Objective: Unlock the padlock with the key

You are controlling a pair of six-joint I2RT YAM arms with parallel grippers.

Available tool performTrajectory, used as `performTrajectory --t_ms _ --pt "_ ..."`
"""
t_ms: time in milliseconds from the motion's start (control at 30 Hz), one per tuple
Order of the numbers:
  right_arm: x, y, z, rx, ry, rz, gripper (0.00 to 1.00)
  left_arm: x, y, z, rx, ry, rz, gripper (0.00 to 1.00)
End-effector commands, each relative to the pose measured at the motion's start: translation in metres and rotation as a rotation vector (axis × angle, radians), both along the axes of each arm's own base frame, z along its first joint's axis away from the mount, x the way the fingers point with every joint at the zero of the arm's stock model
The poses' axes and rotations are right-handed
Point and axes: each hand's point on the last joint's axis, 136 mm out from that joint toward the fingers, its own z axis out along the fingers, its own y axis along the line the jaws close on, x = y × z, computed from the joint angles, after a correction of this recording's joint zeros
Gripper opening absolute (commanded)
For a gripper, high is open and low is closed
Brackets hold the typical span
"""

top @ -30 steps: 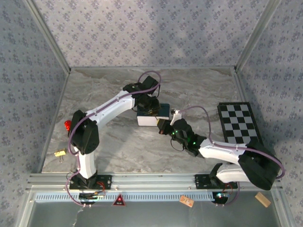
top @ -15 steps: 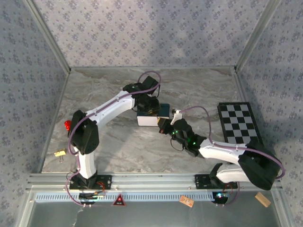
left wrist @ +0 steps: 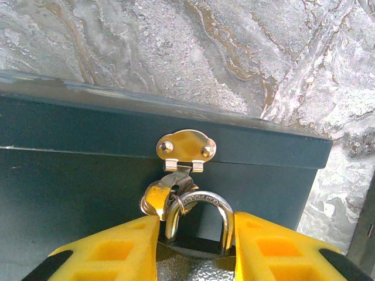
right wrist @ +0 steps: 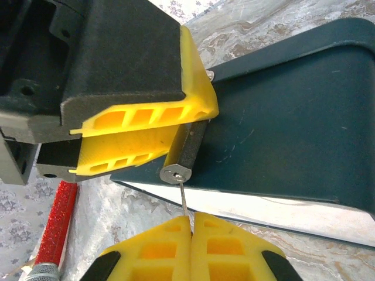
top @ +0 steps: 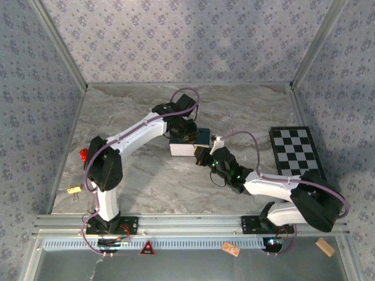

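Right wrist view, nearest element: the right gripper [right wrist: 191, 221], its yellow pads pressed together on the bow of the key [right wrist: 183, 200], so that only the thin grey blade projects ahead of the jaws. The blade tip meets the keyway end of the padlock [right wrist: 188, 149] directly in front of these jaws; how deep it has entered cannot be told. To the left of the right jaws, on the table, lies a red cylinder [right wrist: 58, 216], which plays no part here. Beyond the key, the left gripper [left wrist: 196, 237] clamps the dark padlock body between its two yellow fingers at a narrow opening and presents the keyway toward the right gripper. Just ahead of the left jaws, the silvery shackle [left wrist: 202, 202] rises from the body with both legs seated and passes through the brass hasp [left wrist: 186, 146] on the front wall of the blue tin [left wrist: 76, 175]. The marbled table [left wrist: 234, 52] lies farthest from the jaws, past the tin. Judged progress: key picked up, padlock steadied, and key aligned at the keyway; full insertion, the turn, and release of the shackle are left to do.
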Motion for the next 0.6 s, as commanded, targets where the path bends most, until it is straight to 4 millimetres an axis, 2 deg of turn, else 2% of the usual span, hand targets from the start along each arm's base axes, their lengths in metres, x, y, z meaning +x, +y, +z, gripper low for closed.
performTrajectory --t_ms 0,367,567 --pt "0.0055 0.0011 0.0169 0.025 -0.042 -0.024 0.0 -0.014 0.0066 -0.0455 0.081 0.098 0.002 0.32" --pt "0.0055 -0.0003 0.0181 0.03 -0.049 -0.029 0.0 -0.0148 0.0071 -0.0472 0.083 0.101 0.002 0.32" --pt "0.0054 -0.0081 0.0157 0.021 -0.046 -0.062 0.0 -0.0142 0.0069 -0.0476 0.081 0.101 0.003 0.32"
